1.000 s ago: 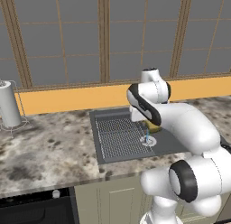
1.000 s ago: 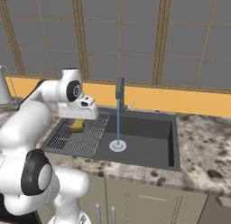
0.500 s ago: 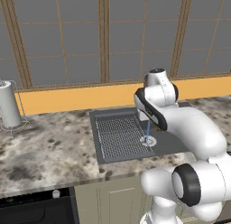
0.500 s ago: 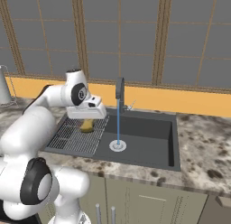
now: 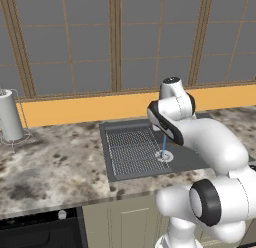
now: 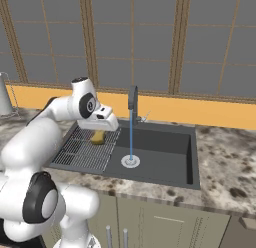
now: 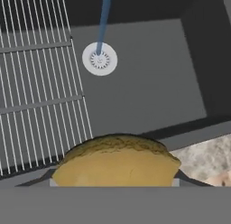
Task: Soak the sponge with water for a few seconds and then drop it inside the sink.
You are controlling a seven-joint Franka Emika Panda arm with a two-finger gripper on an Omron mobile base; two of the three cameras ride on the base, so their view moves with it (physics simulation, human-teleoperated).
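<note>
The mustard-yellow sponge (image 6: 98, 137) hangs above the ribbed drainboard (image 6: 82, 152) of the dark grey sink (image 6: 165, 159), with my gripper (image 6: 100, 131) shut on it. In the hand view the sponge (image 7: 116, 162) bulges between the two dark fingertips (image 7: 182, 177); my gripper (image 7: 116, 178) squeezes it from both sides. A thin blue stream of water (image 6: 131, 137) falls from the dark faucet (image 6: 132, 98) onto the round silver drain (image 6: 130, 161), a short way right of the sponge and apart from it. The left base view shows the water (image 5: 164, 142) and drain (image 5: 164, 155) beside my arm.
Speckled granite counter (image 5: 55, 167) surrounds the sink. A paper towel roll in a wire stand (image 5: 10, 121) sits at the far left of the counter. An orange backsplash (image 6: 210, 114) and windows rise behind the faucet. Below the sponge lie the basin floor (image 7: 144, 83) and grid (image 7: 36, 83).
My arm has carried the sponge to the right over the drainboard, closer to the water stream. The water keeps running.
</note>
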